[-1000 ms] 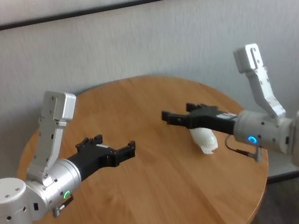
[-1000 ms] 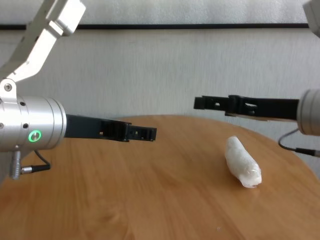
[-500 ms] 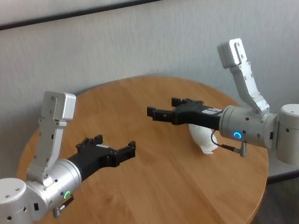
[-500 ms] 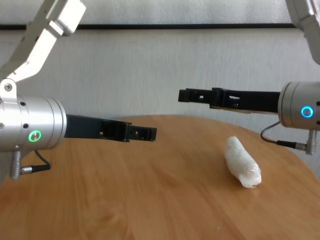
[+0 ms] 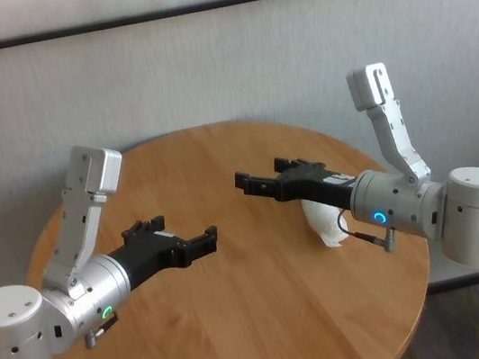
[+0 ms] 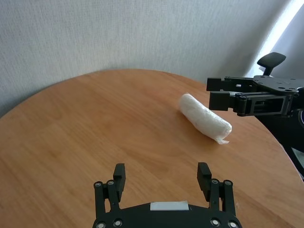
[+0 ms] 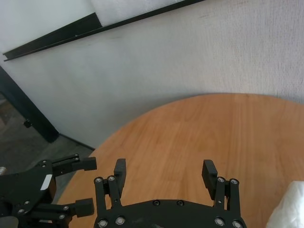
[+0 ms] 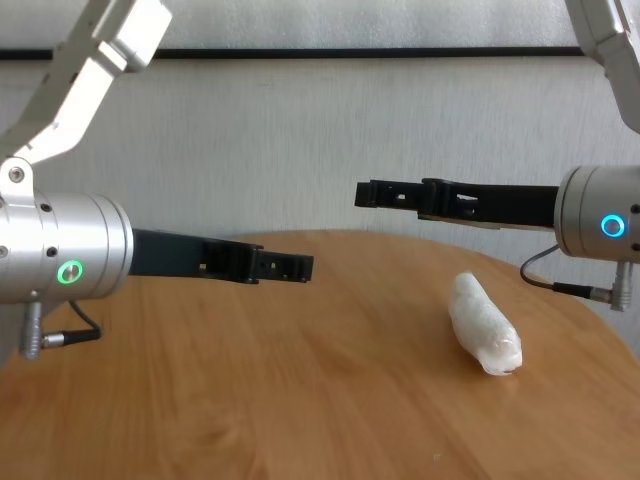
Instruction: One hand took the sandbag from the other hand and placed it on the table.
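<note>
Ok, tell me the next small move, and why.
Probably just draw the right gripper back to its side: the sandbag already lies on the table, both grippers are open and empty, and the left gripper hovers apart, well clear of it.

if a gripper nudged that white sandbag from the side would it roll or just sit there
The sandbag looks lumpy and slightly flattened where it lies on the table, so it would probably slide or slump, not roll. Its crinkly plastic skin may be a bit slippery. It likely sags if lifted by one end.
</note>
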### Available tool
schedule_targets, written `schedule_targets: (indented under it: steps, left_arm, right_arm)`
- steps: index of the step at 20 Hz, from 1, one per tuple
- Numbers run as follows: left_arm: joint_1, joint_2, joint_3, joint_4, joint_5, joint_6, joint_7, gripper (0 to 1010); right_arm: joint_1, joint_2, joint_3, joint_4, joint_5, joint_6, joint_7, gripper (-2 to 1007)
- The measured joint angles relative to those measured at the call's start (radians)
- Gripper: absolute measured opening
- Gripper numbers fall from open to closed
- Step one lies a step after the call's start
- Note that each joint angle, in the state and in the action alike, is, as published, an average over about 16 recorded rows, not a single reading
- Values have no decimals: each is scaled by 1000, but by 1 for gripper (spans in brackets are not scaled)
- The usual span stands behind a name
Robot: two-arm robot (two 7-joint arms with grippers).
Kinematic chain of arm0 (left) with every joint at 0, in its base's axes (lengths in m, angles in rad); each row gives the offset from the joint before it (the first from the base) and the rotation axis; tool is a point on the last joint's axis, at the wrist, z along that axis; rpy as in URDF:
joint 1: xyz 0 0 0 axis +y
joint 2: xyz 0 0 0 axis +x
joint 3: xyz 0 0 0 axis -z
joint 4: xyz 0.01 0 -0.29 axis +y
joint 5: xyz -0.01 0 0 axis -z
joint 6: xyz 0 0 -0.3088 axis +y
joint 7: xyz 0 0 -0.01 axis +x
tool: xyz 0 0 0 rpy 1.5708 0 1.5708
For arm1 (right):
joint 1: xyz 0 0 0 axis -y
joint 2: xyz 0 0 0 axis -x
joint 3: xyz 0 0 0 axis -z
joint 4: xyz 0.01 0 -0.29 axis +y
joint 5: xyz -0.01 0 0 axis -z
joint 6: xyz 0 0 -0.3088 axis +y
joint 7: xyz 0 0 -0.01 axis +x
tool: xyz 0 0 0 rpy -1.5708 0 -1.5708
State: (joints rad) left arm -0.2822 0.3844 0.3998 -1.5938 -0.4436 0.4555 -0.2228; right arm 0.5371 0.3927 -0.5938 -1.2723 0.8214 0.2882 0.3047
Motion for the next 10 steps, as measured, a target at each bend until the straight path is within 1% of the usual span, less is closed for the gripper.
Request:
schedule_targets:
  steps: [3,5,8,10]
  left_arm:
    - [3,8,2,7,7,-22,11,1000]
    - [7,18,4,15,15,-47,23,1000]
    - [14,38,8,31,33,-100,48,1000]
    - [21,56,12,46,48,-146,69,1000]
  right_arm:
    - [-14,9,6,-6,-22,-17,-15,1005]
    - [-29,18,12,-12,-47,-35,-31,1005]
    - [-60,38,26,-25,-100,-73,-64,1005]
    - [-87,55,37,-36,-145,-105,-92,1005]
